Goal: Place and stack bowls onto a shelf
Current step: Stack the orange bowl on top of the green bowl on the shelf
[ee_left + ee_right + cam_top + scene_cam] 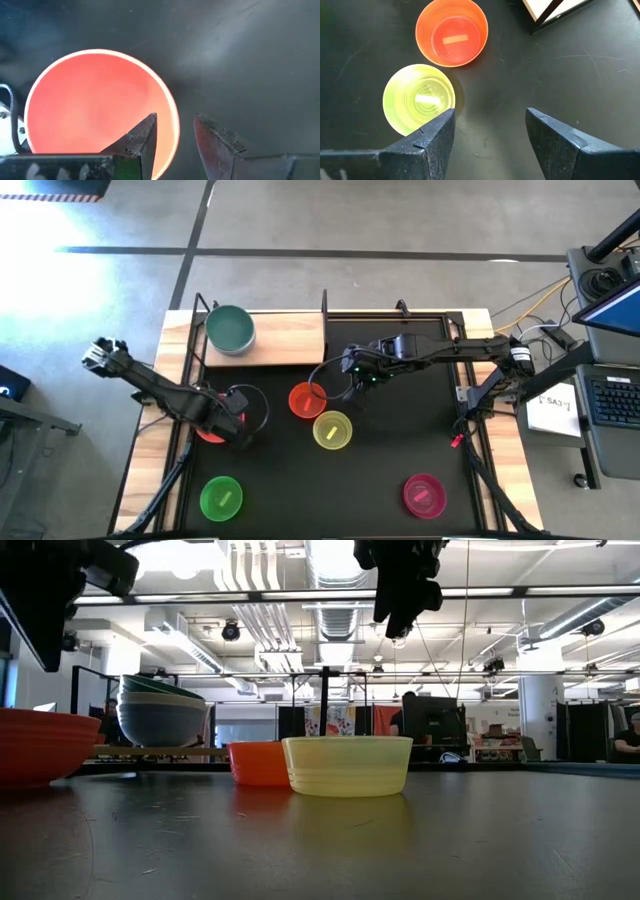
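So far I'm seeing bowls stacked on the shelf (270, 340); red bowl (208, 430), orange bowl (305, 399), yellow, green and magenta are waiting beside it. Left tool (175, 140) is straddling the red rim, part-open; right tool (490, 135) is hovering wide.

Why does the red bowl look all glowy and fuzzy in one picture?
In the left wrist view the round red plastic bowl sits so close that it blurs, and its rim glows washed-out. In the right wrist view the small orange plastic bowl stays crisp. In the low view bright ceiling lights leave the arms as dark silhouettes.
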Robot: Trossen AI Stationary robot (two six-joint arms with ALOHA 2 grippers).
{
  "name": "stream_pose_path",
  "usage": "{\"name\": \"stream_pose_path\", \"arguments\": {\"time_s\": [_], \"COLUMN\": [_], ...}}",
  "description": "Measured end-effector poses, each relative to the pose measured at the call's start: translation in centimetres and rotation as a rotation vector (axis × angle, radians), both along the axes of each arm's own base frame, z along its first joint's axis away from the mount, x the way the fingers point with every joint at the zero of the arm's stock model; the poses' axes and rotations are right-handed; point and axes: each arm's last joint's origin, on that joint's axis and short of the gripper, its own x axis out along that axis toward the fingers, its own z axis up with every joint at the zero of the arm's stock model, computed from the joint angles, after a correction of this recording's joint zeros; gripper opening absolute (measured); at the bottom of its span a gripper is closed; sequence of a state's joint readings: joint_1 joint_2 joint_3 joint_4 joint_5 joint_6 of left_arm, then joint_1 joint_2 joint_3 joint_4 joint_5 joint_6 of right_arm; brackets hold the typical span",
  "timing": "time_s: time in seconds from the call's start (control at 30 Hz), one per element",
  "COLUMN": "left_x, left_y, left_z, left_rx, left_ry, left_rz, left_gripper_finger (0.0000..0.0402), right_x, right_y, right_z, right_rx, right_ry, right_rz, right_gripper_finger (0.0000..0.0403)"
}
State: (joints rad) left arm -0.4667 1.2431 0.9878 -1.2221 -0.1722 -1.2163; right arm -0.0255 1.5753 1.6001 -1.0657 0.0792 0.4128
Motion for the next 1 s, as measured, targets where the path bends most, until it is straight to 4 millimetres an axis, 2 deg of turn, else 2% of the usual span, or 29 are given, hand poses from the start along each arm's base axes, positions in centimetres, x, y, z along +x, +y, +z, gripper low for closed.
{"name": "stream_pose_path", "arguments": {"time_s": [0.33, 0.57, 0.8, 0.9, 1.0], "left_x": [0.9, 0.9, -0.4, -0.3, -0.1], "left_y": [-0.5, -0.7, 0.0, 0.0, -0.2], "left_z": [-2.2, -5.0, -7.3, -7.4, -7.2], "left_rx": [0.030, -0.029, 0.009, 0.004, -0.002], "left_ry": [0.108, 0.064, 0.129, 0.117, 0.100], "left_rz": [-0.060, -0.057, -0.034, -0.045, -0.072], "left_gripper_finger": [0.0114, 0.0114, 0.0112, 0.0091, 0.0050], "right_x": [0.0, 0.0, 0.0, 0.0, 0.0], "right_y": [0.1, 0.1, 0.1, 0.1, 0.1], "right_z": [0.0, 0.0, 0.0, 0.0, 0.0], "right_rx": [0.010, 0.009, 0.009, 0.009, 0.009], "right_ry": [-0.003, -0.002, -0.003, -0.003, -0.003], "right_rz": [-0.020, -0.019, -0.018, -0.019, -0.018], "right_gripper_finger": [0.0228, 0.0228, 0.0228, 0.0228, 0.0228]}}
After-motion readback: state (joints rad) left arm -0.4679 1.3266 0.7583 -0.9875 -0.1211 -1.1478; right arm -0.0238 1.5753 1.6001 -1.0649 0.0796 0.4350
